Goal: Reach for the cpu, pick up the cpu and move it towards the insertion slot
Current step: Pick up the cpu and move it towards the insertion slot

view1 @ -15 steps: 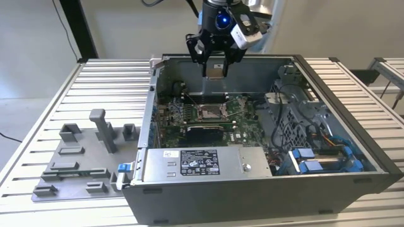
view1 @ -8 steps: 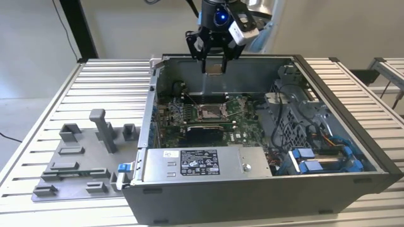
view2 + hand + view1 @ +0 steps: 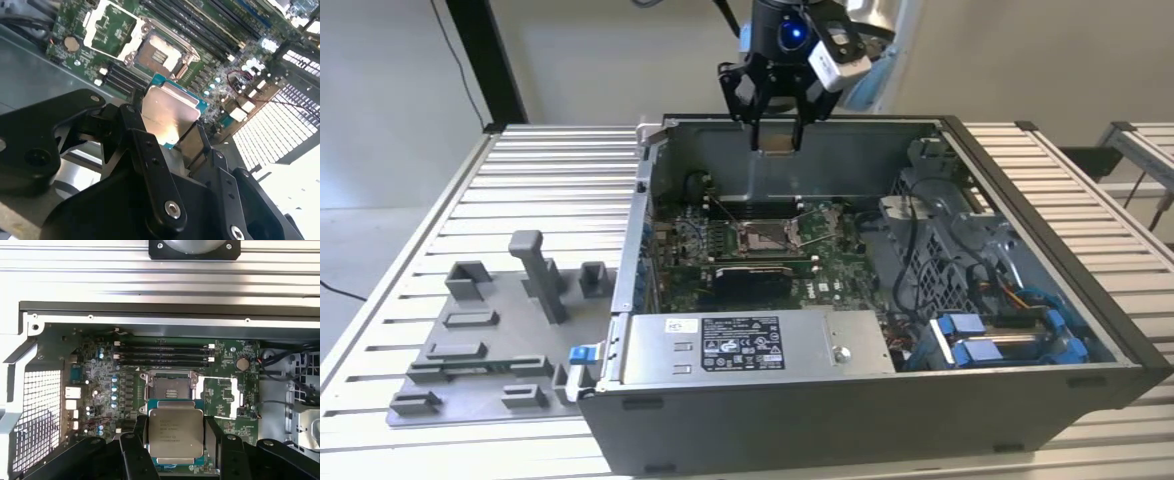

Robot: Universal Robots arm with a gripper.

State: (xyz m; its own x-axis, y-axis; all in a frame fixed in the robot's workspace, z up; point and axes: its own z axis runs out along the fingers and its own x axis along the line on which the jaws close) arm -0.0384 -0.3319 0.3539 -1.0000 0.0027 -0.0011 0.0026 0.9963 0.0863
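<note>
Above the insertion slot [image 3: 167, 389], the cpu [image 3: 176, 434] between black jaws.

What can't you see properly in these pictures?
- The cpu: its side edges are partly hidden behind the black fingers in both wrist views; in the exterior view it is too small to make out.
- The slot: the cpu covers its near side in the first wrist view, and its pins are too small.
- The gripper: its upper part is cut off by the exterior view's top edge.

silvery square cpu [image 3: 176, 435] held aloft, open beige-centred insertion slot [image 3: 168, 388] on green board below
</note>
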